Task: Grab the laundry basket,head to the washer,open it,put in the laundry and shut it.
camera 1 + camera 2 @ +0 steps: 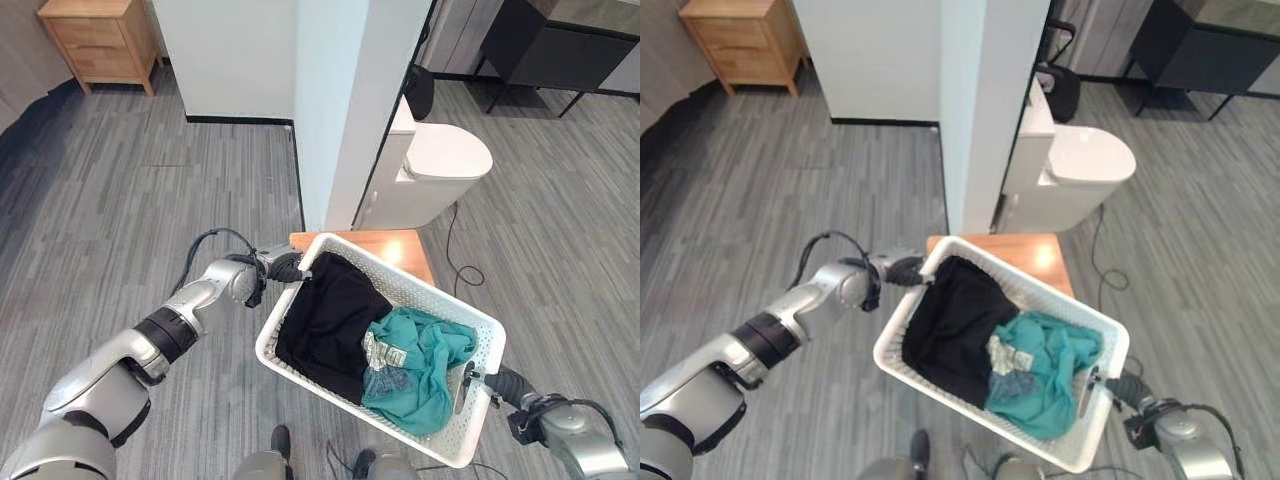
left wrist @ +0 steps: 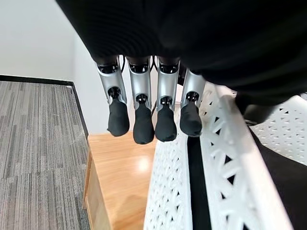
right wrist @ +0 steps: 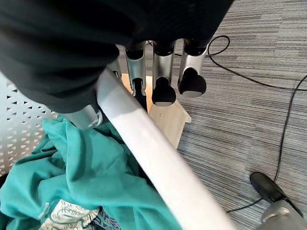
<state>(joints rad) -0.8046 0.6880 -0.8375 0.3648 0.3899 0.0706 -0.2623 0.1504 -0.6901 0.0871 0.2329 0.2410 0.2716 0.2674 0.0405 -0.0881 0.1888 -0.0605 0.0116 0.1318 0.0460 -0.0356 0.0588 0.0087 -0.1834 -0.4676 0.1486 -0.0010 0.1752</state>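
Hooking opposite rims, likely to keep it level, the left hand [image 1: 283, 267] at ten o'clock and right hand [image 1: 470, 380] at four curl round the laundry basket [image 1: 300, 368]; it hangs, clothes [image 1: 330, 320] inside, over a wooden stool [image 1: 385, 243].

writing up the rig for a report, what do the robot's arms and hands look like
Both arms are silver-grey with black bands at the joints. The left hand and right hand have silver fingers with rounded dark tips, below a dark ribbed cover over the hand's back and the wrist.

Grey plank floor [image 1: 150, 190], white toilet [image 1: 440, 165]
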